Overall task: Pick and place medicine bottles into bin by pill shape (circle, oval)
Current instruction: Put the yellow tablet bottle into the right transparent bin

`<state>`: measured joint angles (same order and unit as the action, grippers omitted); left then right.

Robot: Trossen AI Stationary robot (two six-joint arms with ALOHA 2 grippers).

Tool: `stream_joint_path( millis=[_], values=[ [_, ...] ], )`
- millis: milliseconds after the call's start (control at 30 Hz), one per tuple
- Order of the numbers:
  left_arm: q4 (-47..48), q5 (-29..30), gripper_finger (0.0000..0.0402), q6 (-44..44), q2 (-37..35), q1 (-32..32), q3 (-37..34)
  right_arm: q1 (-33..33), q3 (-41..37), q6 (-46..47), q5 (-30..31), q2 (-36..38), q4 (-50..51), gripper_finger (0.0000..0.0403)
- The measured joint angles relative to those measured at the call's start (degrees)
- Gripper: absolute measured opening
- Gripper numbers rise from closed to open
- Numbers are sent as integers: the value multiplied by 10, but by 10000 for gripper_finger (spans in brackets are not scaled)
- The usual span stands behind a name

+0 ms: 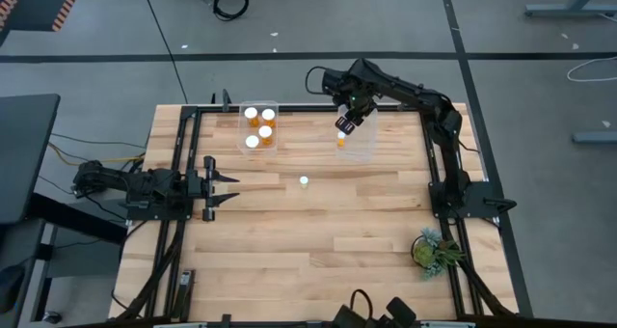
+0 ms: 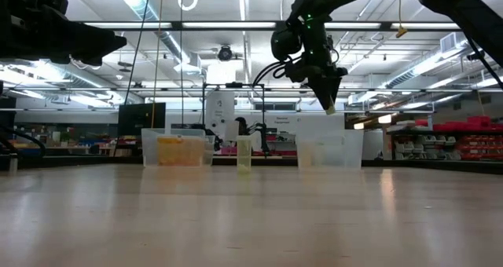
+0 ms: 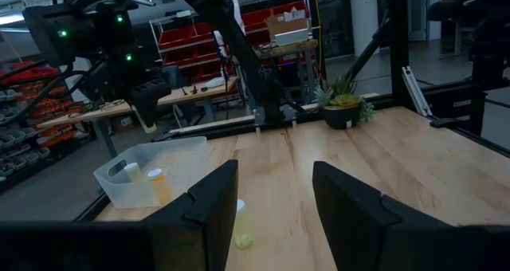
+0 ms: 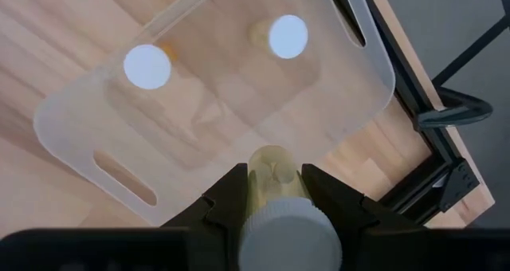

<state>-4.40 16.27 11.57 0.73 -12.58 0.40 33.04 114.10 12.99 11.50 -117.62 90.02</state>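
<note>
A medicine bottle [image 4: 275,175], pale and translucent with a white cap [image 4: 283,237], sits clenched between the two dark fingers of the right claw [image 4: 273,193]. In the right wrist view it hangs above the right bin [image 4: 335,104], a clear plastic tub with slot handles, and two white-capped bottles [image 4: 288,36] already stand inside that tub. From above, the right claw [image 1: 345,123] hovers over the far edge of this bin, near the back of the surface [image 1: 318,232]. The low view shows the same claw [image 2: 330,106] raised well above the bin's rim.

Beside it, toward the left, stands the left bin [image 1: 258,127], which holds three orange bottles and one pale one, all with white caps, packed close together. Between the bins and the front of the surface, one more bottle [image 1: 304,181] stands alone on the wood, upright, well apart from both tubs; the low view shows it [image 2: 244,151] between the two bins.

The left claw [image 1: 224,188] hovers over the left side of the surface, its fingers spread apart and grasping nothing, pointing toward the lone bottle.

A small green plant [image 1: 432,251] sits near the right front corner.
</note>
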Motion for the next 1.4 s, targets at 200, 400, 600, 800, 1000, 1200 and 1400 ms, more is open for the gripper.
stream_joint_path(
  millis=[200,400,600,800,1000,1200,1400],
  values=[
    [0,0,172,0,0,0,0,7,-7,0,-12,0,-13,122],
    [0,0,172,0,0,0,0,11,-40,-9,-16,0,-32,122],
    [0,0,172,0,0,0,0,21,-73,-14,-16,1,-51,122],
    [0,0,172,0,0,0,0,27,-101,-21,-18,1,-79,122],
    [0,0,172,0,0,0,0,27,-133,-30,-31,1,-117,122],
    [0,0,172,0,0,0,0,29,-178,-40,-43,1,-153,122],
    [0,0,172,0,0,0,0,28,-220,-44,-48,1,-181,122]
  ],
)
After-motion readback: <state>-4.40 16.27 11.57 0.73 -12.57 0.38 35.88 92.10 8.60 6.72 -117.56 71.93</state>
